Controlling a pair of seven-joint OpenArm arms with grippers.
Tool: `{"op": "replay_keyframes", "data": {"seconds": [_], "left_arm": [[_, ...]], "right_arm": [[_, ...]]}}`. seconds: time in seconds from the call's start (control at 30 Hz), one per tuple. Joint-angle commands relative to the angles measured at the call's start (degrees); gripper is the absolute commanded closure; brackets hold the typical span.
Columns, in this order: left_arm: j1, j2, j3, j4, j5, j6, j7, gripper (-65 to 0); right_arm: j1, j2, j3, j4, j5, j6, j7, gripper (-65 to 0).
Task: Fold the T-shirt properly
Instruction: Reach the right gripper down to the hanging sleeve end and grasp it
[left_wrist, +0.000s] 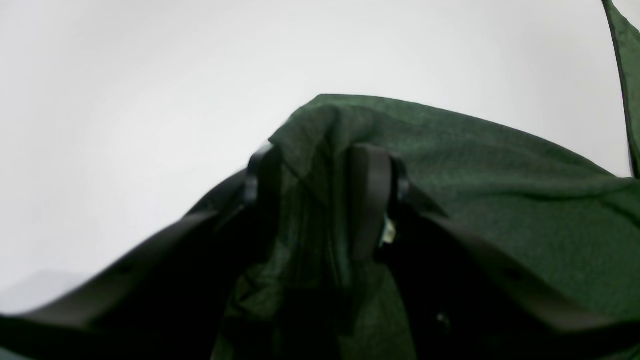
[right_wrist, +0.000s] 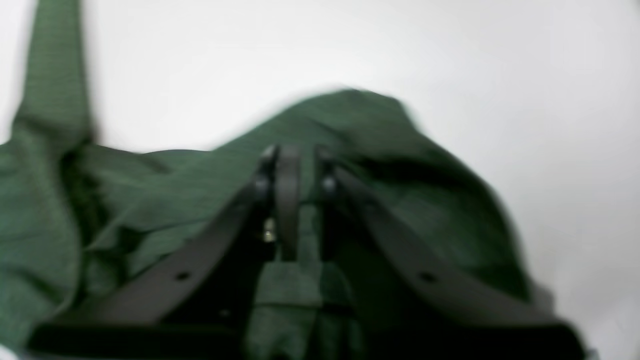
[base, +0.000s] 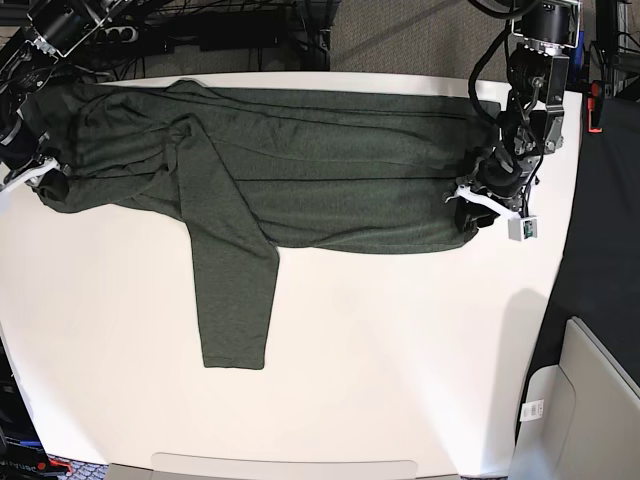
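Observation:
The dark olive-green T-shirt lies spread flat across the far half of the white table. One long sleeve points toward the near edge. At the table's right side, my left gripper is at the shirt's edge. In the left wrist view that gripper is part open, its fingers on either side of a bunched fold of the T-shirt. At the far left edge, my right gripper is at the shirt's other end. The right wrist view is blurred, but the right gripper has its fingers nearly together with nothing between them.
Dark floor borders the table on the right, where a light grey bin stands near the front corner. Cables and dark gear run behind the far edge. A narrow strip of fabric hangs at the right edge of the left wrist view.

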Motion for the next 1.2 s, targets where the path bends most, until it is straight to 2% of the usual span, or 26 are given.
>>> {"op": "replay_keyframes", "data": {"seconds": [0.0, 0.13, 0.27, 0.4, 0.47, 0.57, 0.67, 0.87, 0.97, 1.17], "left_arm": [[-0.73, -0.87, -0.50, 1.07, -0.31, -0.34, -1.03, -20.3], [-0.91, -0.87, -0.67, 1.95, -0.31, -0.34, -1.12, -20.2], [-1.00, -1.04, -1.73, 4.14, -0.31, -0.34, -1.12, -20.2], [-0.73, -1.04, -3.75, 6.61, -0.31, -0.34, -0.51, -21.0], [-0.73, -1.13, -3.84, 7.48, -0.22, -0.25, -0.51, -24.0], [-0.73, -1.13, -3.92, 7.66, -0.22, -0.16, -0.51, -27.2], [-0.47, -1.13, -3.92, 7.66, -0.22, -0.16, -0.51, -27.2], [0.50, -1.13, -3.92, 7.66, -0.22, -0.16, -0.86, -27.2], [0.50, -1.13, -3.92, 7.66, -0.22, -0.16, -0.86, -27.2], [0.85, -1.13, -3.92, 7.66, -0.22, -0.16, -0.95, -27.2]], "right_arm": [[0.11, 1.62, -0.61, 1.09, 2.08, 0.30, 0.86, -12.5], [0.82, 1.53, -8.26, 1.09, 5.50, 0.30, 0.86, -23.5], [5.04, 1.35, -17.76, 1.09, 5.33, 0.30, 1.21, -24.4], [10.75, -1.28, -21.10, 0.82, 3.83, 0.30, 1.30, -24.4], [13.83, -3.04, -21.19, 0.65, 0.49, 0.30, 1.30, -24.4], [18.49, -6.29, -21.19, -0.58, -7.68, 0.30, 1.48, -24.4], [22.27, -9.37, -21.80, -2.34, -16.56, 0.30, 4.55, -24.5], [29.30, -13.59, -28.48, -6.47, -35.02, 0.30, 11.24, -24.6], [31.67, -14.47, -30.86, -10.69, -40.12, 0.30, 16.25, -24.6], [34.40, -14.21, -32.26, -21.59, -41.00, 0.30, 23.72, -24.7]]}}
